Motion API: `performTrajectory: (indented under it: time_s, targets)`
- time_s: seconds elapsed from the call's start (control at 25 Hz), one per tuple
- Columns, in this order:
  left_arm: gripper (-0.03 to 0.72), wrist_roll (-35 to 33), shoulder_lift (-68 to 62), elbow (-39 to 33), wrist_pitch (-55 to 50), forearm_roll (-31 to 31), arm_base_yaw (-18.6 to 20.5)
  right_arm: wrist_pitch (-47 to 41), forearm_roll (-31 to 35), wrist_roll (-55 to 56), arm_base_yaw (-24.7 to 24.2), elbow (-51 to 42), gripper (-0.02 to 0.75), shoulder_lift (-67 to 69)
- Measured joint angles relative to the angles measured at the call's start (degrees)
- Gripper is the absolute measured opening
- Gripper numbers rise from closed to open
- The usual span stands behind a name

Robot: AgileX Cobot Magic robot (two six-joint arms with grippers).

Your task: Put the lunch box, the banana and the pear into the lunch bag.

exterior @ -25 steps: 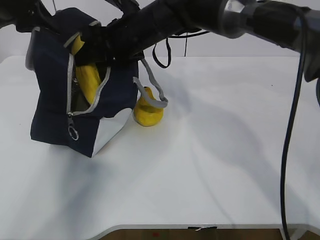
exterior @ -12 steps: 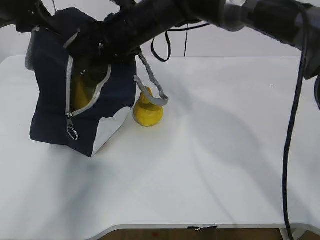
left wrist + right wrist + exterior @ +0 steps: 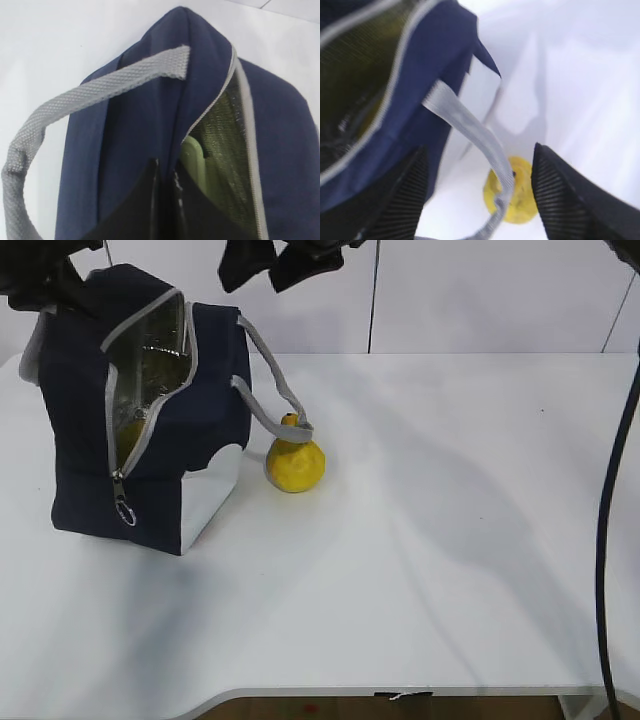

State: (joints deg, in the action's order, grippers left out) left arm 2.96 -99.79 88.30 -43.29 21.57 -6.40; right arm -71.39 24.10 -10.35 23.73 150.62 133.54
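The lunch bag [image 3: 140, 410] stands upright at the left of the exterior view on the white table [image 3: 450, 540], its zipper open so the silvery lining shows through the gap. A bit of yellow shows low inside the opening, most likely the banana [image 3: 128, 435], though too little is seen to be sure. One grey handle [image 3: 275, 390] loops down from the bag's right side and hangs over the pear [image 3: 295, 463], which sits on the table just beside the bag's lower right corner, near the middle of the frame.

The left gripper [image 3: 45, 280] is at the upper left corner of the exterior view, at the bag's top edge. In the left wrist view its two dark fingers [image 3: 135, 210] are pressed together on the navy fabric beside the zipper, pinching the bag's top edge. Just right of them, inside the opening, a pale green rounded edge shows, the lunch box [image 3: 194, 160].

The right gripper [image 3: 280, 260] hangs at the top of the exterior view, above the bag and clear of it. In the right wrist view its ribbed fingers [image 3: 560, 195] are spread wide with nothing between them; the handle and the pear [image 3: 517, 192] lie below in the gap, at the lower middle of that frame.
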Motion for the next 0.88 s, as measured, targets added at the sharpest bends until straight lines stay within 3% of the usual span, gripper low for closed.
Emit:
performTrajectory:
  time_s: [0.24, 0.6, 0.88]
  targets:
    - [-0.006, 0.00, 0.00, 0.00, 0.00, -5.86, 0.00, -0.47, -5.61, 2.42, -0.78, -1.29, 0.516, 0.00]
    - [-0.006, 1.71, 0.00, 0.00, -0.51, -17.33, 0.00, -0.47, -14.11, 2.45, -0.78, -14.18, 0.509, 0.00]
    - [-0.006, 3.90, -1.78, 0.00, -1.06, -22.20, 0.00, -0.47, -15.14, 0.88, -0.78, -18.07, 0.505, 0.12]
